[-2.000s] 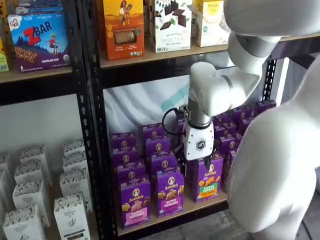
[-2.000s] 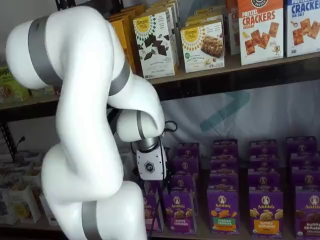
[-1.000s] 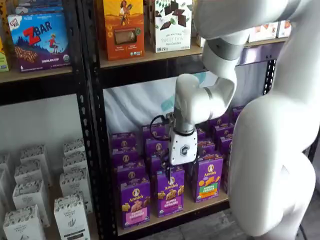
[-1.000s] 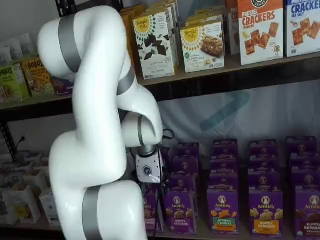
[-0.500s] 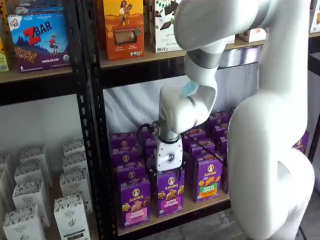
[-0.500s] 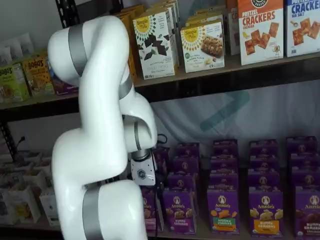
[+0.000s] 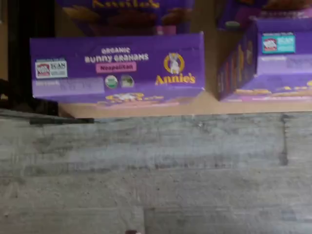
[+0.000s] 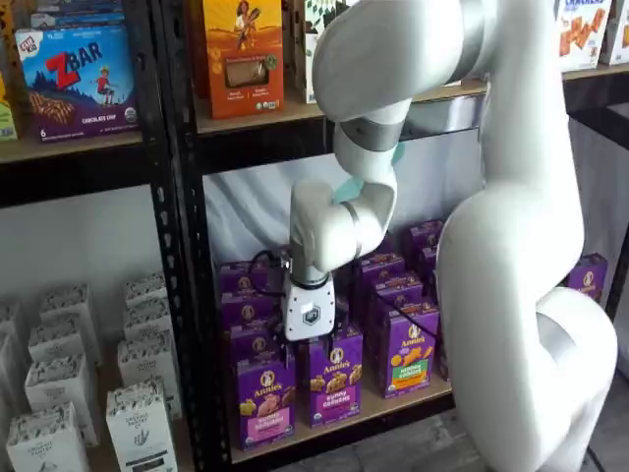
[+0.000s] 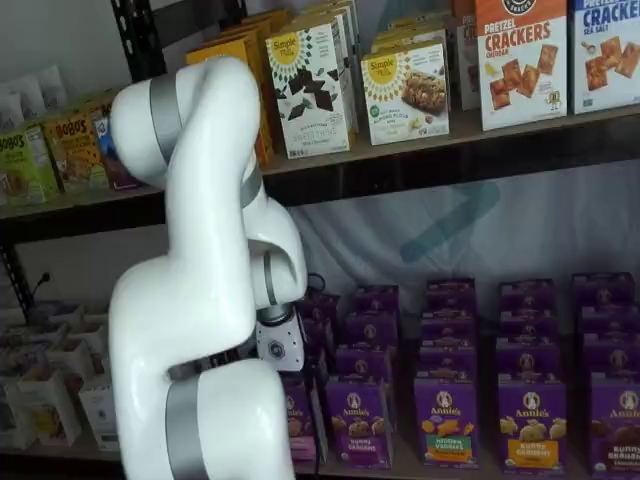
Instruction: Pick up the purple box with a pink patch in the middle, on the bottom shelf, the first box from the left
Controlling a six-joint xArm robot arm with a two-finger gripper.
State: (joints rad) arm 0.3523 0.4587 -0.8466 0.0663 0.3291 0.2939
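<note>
Nearest in the wrist view is grey floor (image 7: 156, 170), and past it runs the front edge of the bottom shelf (image 7: 209, 104). The purple box (image 7: 117, 66) stands at that edge, its top face showing a pink "Neapolitan" patch. In a shelf view the same purple box (image 8: 265, 401) is upright at the front left corner of the bottom shelf (image 8: 385, 407), just beside the black rack post (image 8: 187, 246), with its pink band facing out. To its right along the front edge stand a box with a purple band (image 8: 335, 379) and then one with a green-orange band (image 8: 411, 352), each close to the next. The gripper (image 8: 305, 341) hangs just above and slightly behind the purple box, over the gap between it and the purple-band box. Its fingers are hard to make out against the cartons, but the jaws stand spread wide and hold nothing. Rows of purple cartons fill the shelf behind. On the board above stands an orange box (image 8: 243, 54).
</note>
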